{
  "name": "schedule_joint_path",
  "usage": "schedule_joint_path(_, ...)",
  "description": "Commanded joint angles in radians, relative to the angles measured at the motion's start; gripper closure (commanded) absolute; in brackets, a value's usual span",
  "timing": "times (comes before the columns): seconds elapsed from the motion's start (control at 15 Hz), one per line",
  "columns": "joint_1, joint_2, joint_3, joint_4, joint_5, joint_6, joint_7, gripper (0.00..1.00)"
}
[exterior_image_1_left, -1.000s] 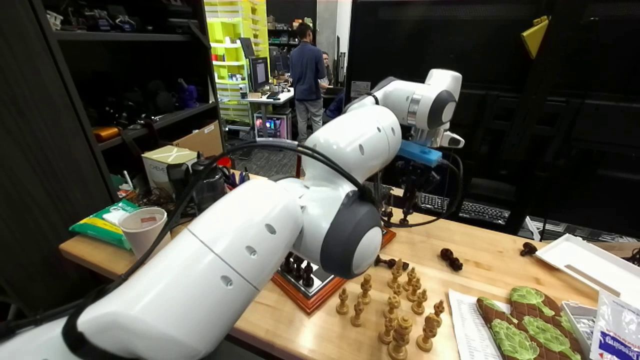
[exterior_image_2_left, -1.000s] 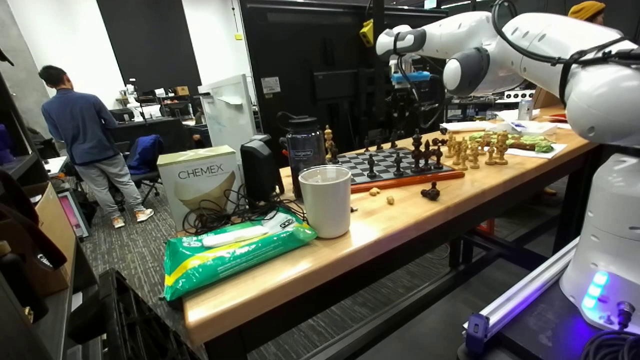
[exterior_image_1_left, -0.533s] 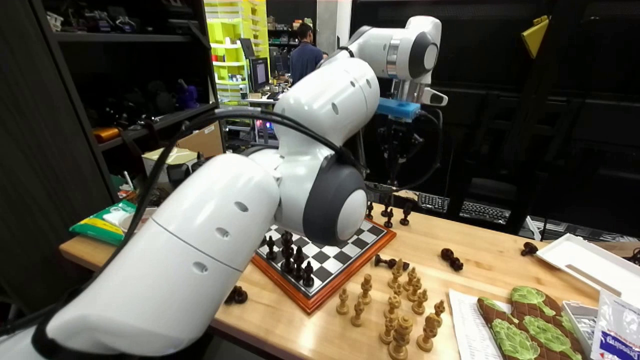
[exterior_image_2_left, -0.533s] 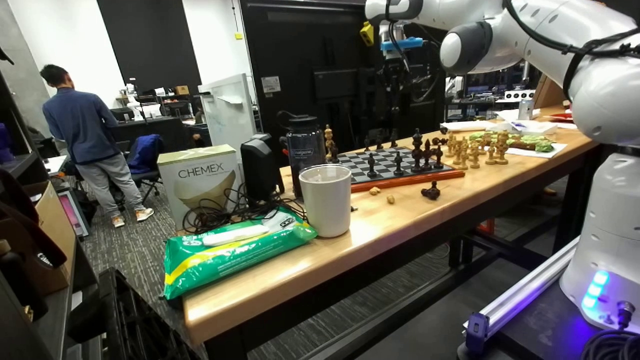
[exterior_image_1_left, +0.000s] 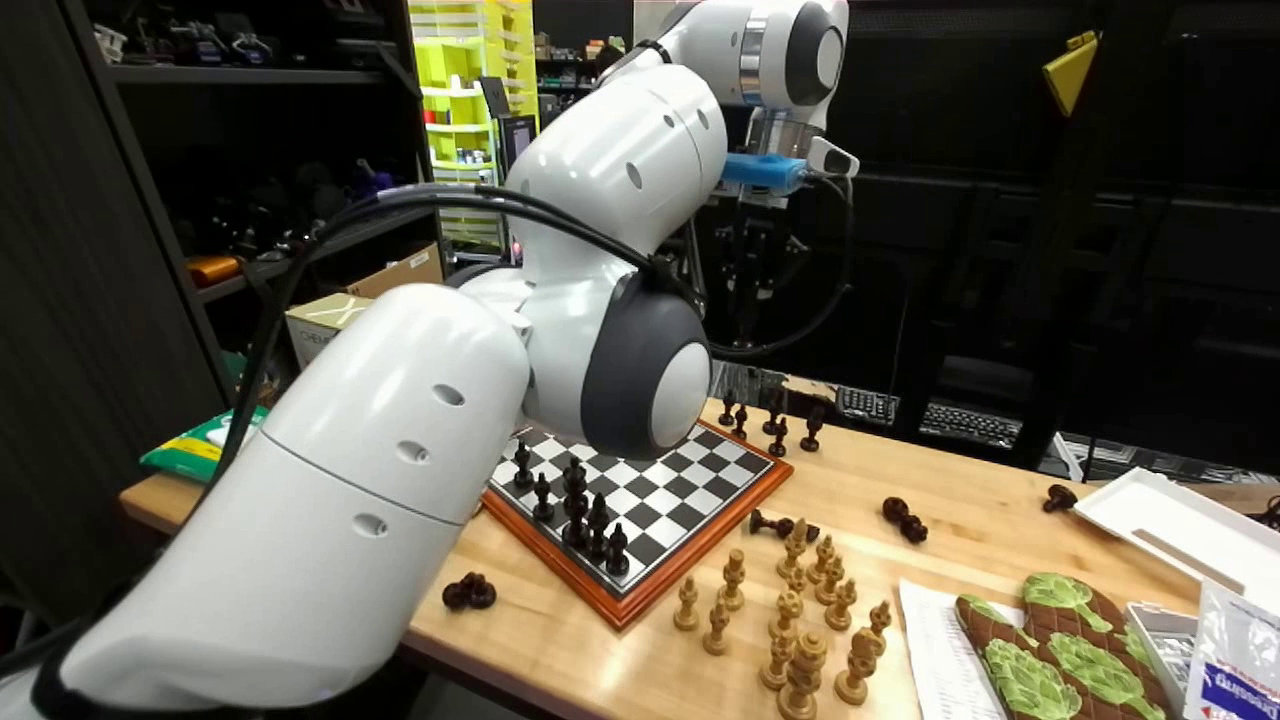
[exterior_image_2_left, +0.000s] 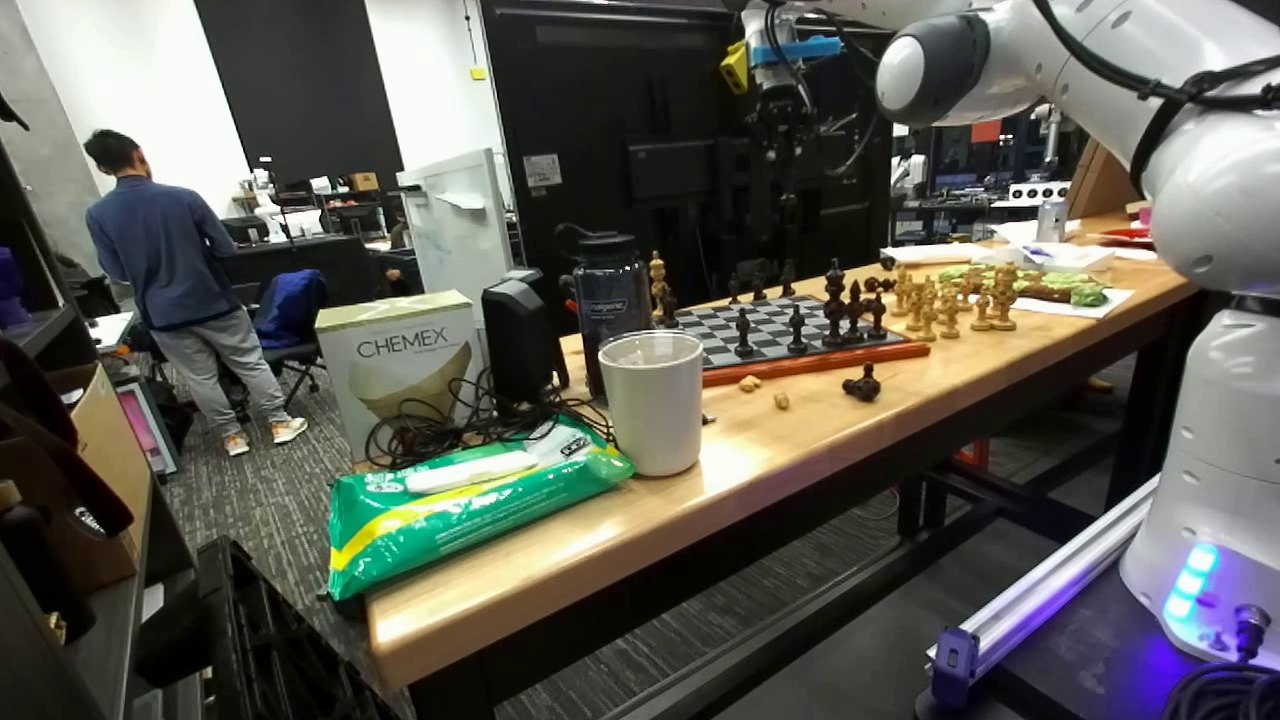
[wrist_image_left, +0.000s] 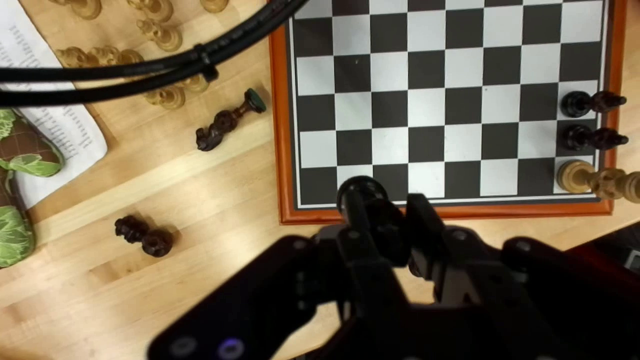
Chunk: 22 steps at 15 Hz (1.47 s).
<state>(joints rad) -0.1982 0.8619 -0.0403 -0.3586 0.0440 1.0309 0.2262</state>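
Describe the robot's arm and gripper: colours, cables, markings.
The arm is glossy white with rounded segments, a dark grey joint cover bearing a white disc, and a silver band near its end. Black cables arch along it, bound by a black strap. A blue block sits above the gripper, which is black, angular and two-fingered. Bluish lights glow on the base. No lettering is legible.

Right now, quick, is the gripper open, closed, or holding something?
Gripper: closed, holding a dark chess piece.
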Motion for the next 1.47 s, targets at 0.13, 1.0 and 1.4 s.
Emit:
schedule_joint_path(0.13,0.018,-0.031,0.018,-0.044,0.022,-0.088,-0.004,0.94)
schedule_joint_path(1.0,0.072,-0.034,0.012,-0.031,0.008,-0.113,0.005,0.94)
schedule_joint_path(1.4,0.087,-0.039,0.01,-0.032,0.007,-0.12,0.026,0.94)
